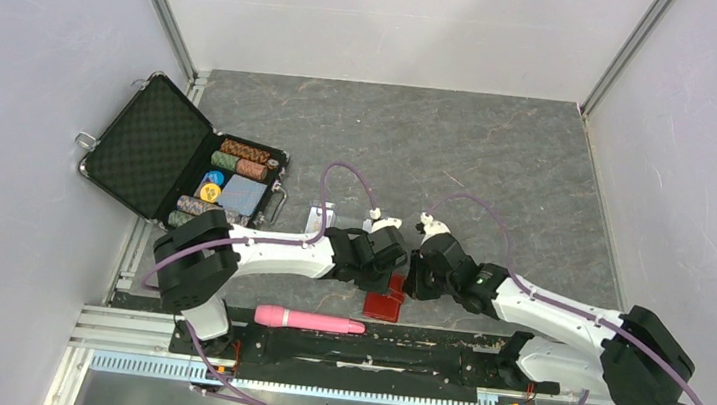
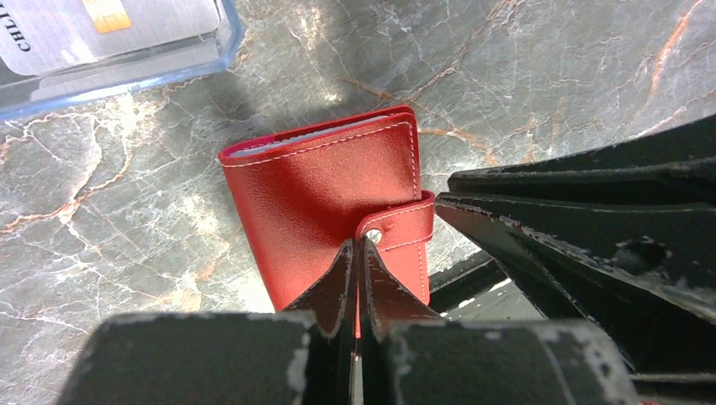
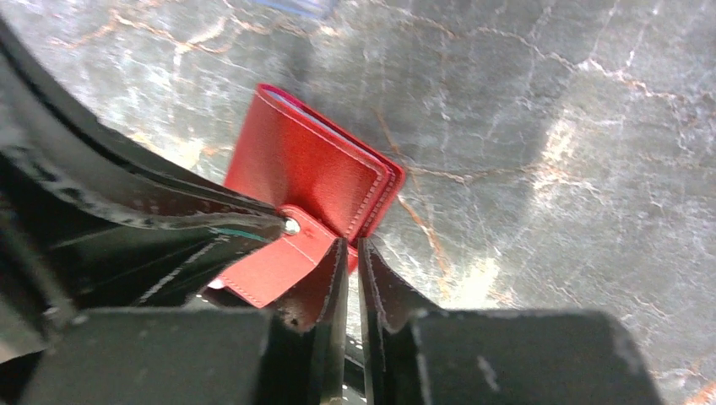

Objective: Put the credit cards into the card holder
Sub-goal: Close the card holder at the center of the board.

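Observation:
The red card holder [image 1: 385, 303] lies folded on the dark marble floor between both arms, pale inner pockets showing at its top edge [image 2: 321, 181]. My left gripper [image 2: 358, 246] is shut on its snap tab [image 2: 404, 221], and a red sliver shows between the fingers. My right gripper [image 3: 353, 246] comes in from the other side, its jaws a narrow slit apart, tips at the holder's side edge. Whether they pinch it does not show. One grey credit card [image 2: 127, 29] with a gold chip lies in a clear plastic case [image 2: 127, 72].
An open black briefcase [image 1: 151, 146] with poker chips sits at the back left. The clear case [image 1: 320, 221] lies just behind the left gripper. A pink cylinder [image 1: 309, 320] rests by the black rail [image 1: 419, 355] at the near edge.

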Robot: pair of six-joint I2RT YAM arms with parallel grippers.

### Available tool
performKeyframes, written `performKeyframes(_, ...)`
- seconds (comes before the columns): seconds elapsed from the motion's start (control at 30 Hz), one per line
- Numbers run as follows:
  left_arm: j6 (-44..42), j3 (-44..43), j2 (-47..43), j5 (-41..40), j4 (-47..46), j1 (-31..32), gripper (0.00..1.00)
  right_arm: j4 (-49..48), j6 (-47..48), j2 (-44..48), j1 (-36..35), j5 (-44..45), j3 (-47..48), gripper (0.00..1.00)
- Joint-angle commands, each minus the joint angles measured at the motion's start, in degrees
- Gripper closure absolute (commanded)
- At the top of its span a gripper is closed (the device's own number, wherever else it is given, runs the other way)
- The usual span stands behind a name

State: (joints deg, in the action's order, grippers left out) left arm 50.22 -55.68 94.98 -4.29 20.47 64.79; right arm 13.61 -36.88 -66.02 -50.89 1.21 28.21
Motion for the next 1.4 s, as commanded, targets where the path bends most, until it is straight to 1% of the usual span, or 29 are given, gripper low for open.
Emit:
performKeyframes(0.0, -1.1, 0.3, -3.1, 0.2, -0.3, 0.4, 0.98, -5.7, 1.2, 2.8, 0.1, -1.0, -0.5, 0.92)
performKeyframes(0.1, -1.3, 0.1, -3.1, 0.6, -0.3, 0.4, 0.98, -7.2, 1.3, 3.1, 0.0, -2.9, -0.6, 1.00)
performKeyframes(0.13, -1.3, 0.2, -3.0, 0.6, -0.3, 0.5, 0.98, -7.4, 1.4, 2.9, 0.1, -3.2, -0.6, 1.00)
performKeyframes(0.47, -0.8, 1.0, -0.1, 1.5, -1.7, 0.4, 0.98, -10.8, 0.4, -0.5, 0.1, -6.7, -3.3, 1.00)
performKeyframes(0.7, -0.6, 1.4, 1.2, 2.6, -3.3, 0.5, 0.98, -11.2, 0.5, -0.8, 0.0, -7.3, -3.6, 1.00)
performKeyframes(0.93, -0.2, 1.5, 1.4, 0.4, -1.3, 0.5, 0.98, -12.1, 0.4, -0.7, 0.0, -7.9, -4.3, 1.00)
performKeyframes(1.07, -0.2, 1.8, 0.2, 0.0, -1.7, 0.4, 0.98, -13.1, 0.2, -1.1, 0.0, -8.4, -4.7, 1.00)
performKeyframes(1.23, -1.1, 0.9, -2.0, 0.2, -2.0, 0.4, 0.98, -12.7, 0.2, 1.0, 0.0, -7.2, -4.3, 1.00)
performKeyframes(1.37, -1.3, 0.1, -3.6, -1.2, -0.5, 0.5, 0.98, -12.5, 0.1, 2.4, 0.0, -6.4, -4.3, 1.00)
